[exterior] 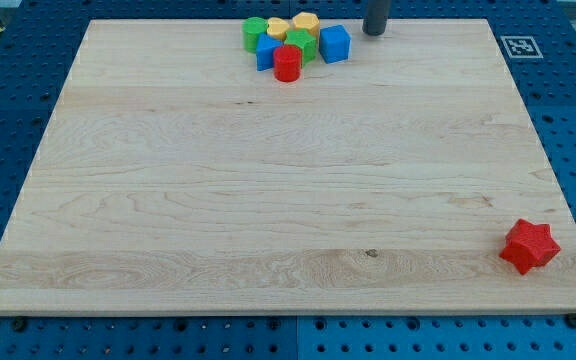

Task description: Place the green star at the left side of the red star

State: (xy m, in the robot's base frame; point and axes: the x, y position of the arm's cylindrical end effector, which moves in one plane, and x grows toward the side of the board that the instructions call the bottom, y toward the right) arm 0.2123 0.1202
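A cluster of coloured blocks crowds the top edge of a pale wooden bench, which sits on a blue perforated surface. My tip, the lower end of a dark rod entering from the view's top, stands on the board just to the right of the cluster, near but apart from the blue cube. There is no gripper on this arm, only the rod, so nothing is held or clamped.

In the cluster, a green cylinder marks the left end, with a second blue block just below it. Two yellow blocks sit along the top: one beside the green cylinder and one further right. A red cylinder stands at the cluster's bottom edge, touching the green star, which is wedged in the middle of the group between the yellow blocks, the red cylinder and the blue cube.

The red star lies alone near the bench's bottom-right corner, well apart from the cluster and from my tip. A black-and-white marker tag is fixed beside the board's top-right corner.
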